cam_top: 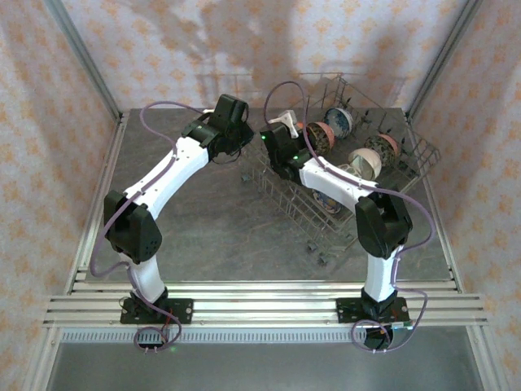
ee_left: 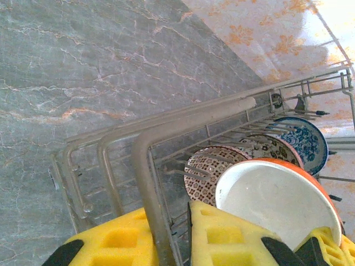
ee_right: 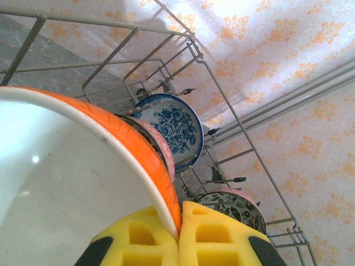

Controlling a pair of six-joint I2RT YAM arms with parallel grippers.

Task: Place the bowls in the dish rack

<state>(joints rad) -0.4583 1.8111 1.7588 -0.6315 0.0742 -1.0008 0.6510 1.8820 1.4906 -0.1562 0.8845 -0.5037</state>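
Note:
The grey wire dish rack [cam_top: 422, 155] stands at the right of the table with several patterned bowls on edge between its tines. My left gripper [ee_left: 166, 221] is shut on the rack's thick corner rim [ee_left: 145, 145], one yellow pad on each side of the bar. My right gripper [ee_right: 178, 213] is shut on the rim of the orange bowl [ee_right: 72, 183], white inside, held over the rack's far-left part. That orange bowl [ee_left: 277, 199] hangs beside a brown patterned bowl [ee_left: 206, 172]. Behind it stand a pinkish bowl [ee_right: 164, 148] and a blue floral bowl [ee_right: 173, 126].
A green floral bowl [ee_right: 236, 206] sits in a farther row, and two more bowls [cam_top: 365, 161] stand at the rack's right side. Upright tines [ee_left: 202, 169] crowd the space under the orange bowl. Bare marble table [cam_top: 203, 220] lies left of the rack. Patterned walls enclose the table.

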